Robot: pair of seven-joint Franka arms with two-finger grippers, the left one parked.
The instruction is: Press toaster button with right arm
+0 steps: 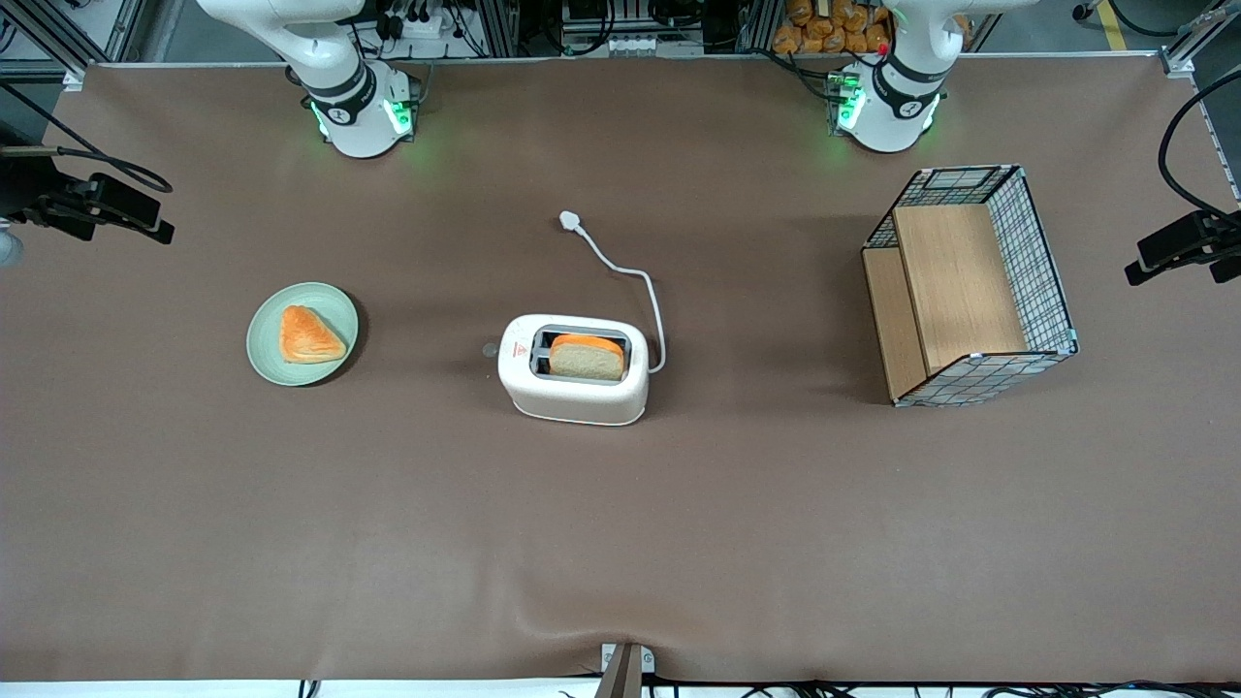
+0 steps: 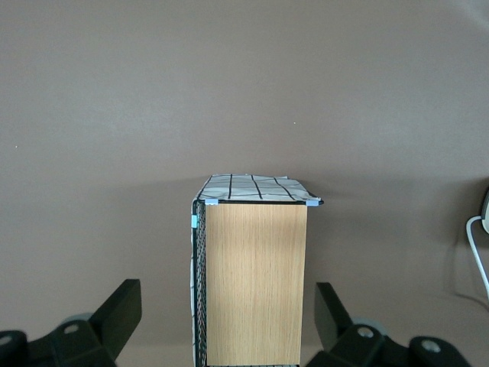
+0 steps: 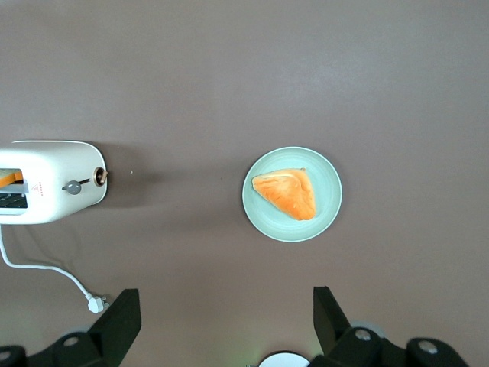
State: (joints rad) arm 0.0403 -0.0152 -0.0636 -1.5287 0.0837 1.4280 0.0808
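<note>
Hovering high above table, gripper (image 3: 221,325) fingers spread, holding nothing; toaster (image 3: 52,182) with button (image 3: 73,186) below, plate (image 3: 293,194) nearby.

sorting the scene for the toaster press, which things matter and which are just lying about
Matter: toaster; its button; gripper, open, high above the table near the plate.
Lying about: plate with pastry, bread slice, wire basket.
</note>
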